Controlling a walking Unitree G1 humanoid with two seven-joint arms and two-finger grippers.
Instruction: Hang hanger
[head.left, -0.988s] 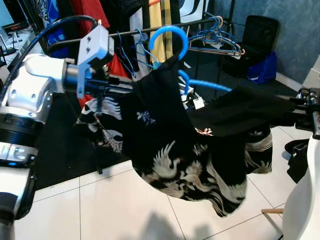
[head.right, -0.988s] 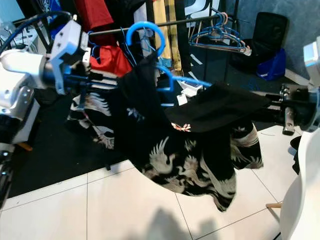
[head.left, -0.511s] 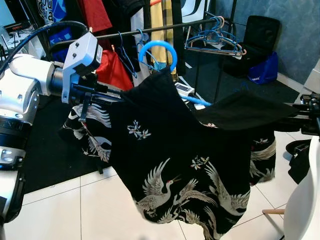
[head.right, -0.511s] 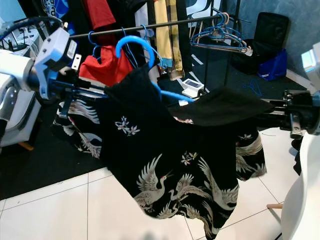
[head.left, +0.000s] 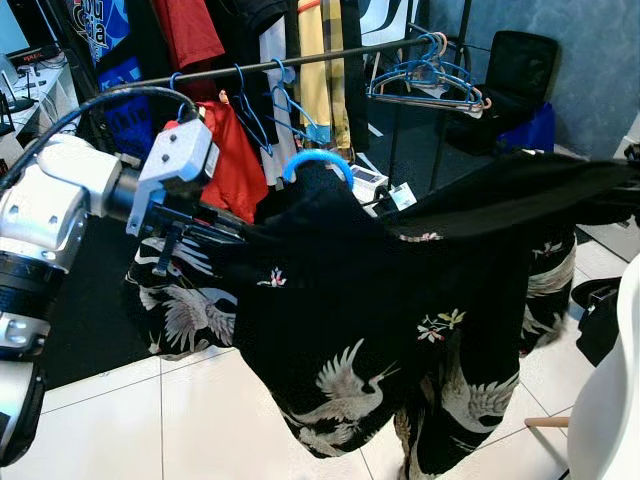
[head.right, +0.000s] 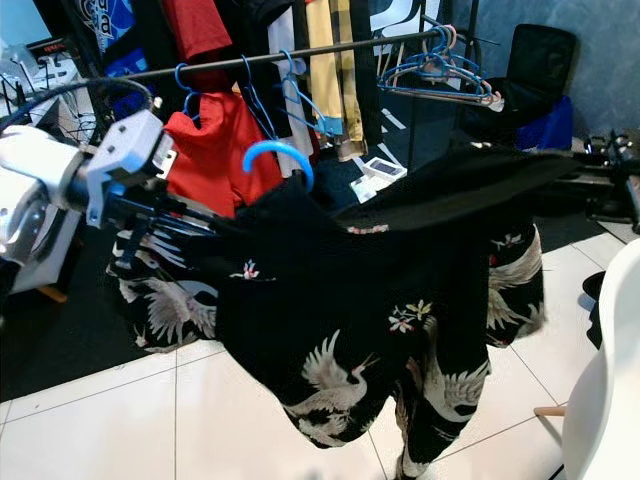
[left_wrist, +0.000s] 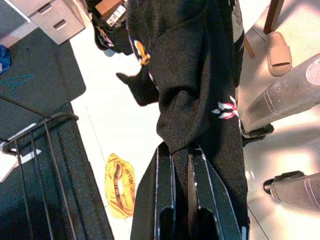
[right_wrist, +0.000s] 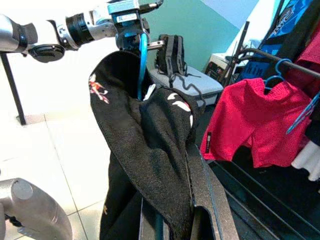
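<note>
Since 1 second ago I've dropped the blue hanger (head.left: 318, 160) lower, so its hook now sits below the clothes rail (head.left: 300, 62) at 12 o'clock and must rise again. The left gripper (left_wrist: 181, 165) pinches one end of it through the black crane-print garment (head.left: 390, 330), and the right gripper pinches only the cloth. White floor tiles (head.left: 200, 420) lie below, with a black mat (head.left: 90, 300) at 9 o'clock.

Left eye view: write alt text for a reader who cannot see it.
A black crane-print garment on a blue hanger is held spread between the robot's two arms, the left hand gripping one end. Behind it, a clothes rail carries a red shirt and empty hangers.
</note>
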